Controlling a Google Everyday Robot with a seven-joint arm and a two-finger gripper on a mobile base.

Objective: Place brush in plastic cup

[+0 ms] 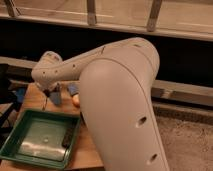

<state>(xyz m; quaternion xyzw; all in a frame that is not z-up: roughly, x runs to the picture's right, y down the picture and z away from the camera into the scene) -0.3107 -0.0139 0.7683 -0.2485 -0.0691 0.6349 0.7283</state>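
Observation:
My gripper (pixel 52 94) hangs under the white wrist (pixel 49 72) over the back left of the wooden table (pixel 89 150). The arm hides most of it. A thin dark line (pixel 44 103) stands apart from it by the tray's back edge and may be the brush handle; I cannot tell for sure. A pale greyish shape (pixel 56 97) right beside the gripper may be the plastic cup, partly hidden.
A green tray (pixel 20 150) lies at the table's front left with a short dark block (pixel 66 138) at its right side. An orange round object (pixel 76 100) and a blue item (pixel 73 89) lie behind the tray. My large white arm (pixel 120 110) blocks the right half.

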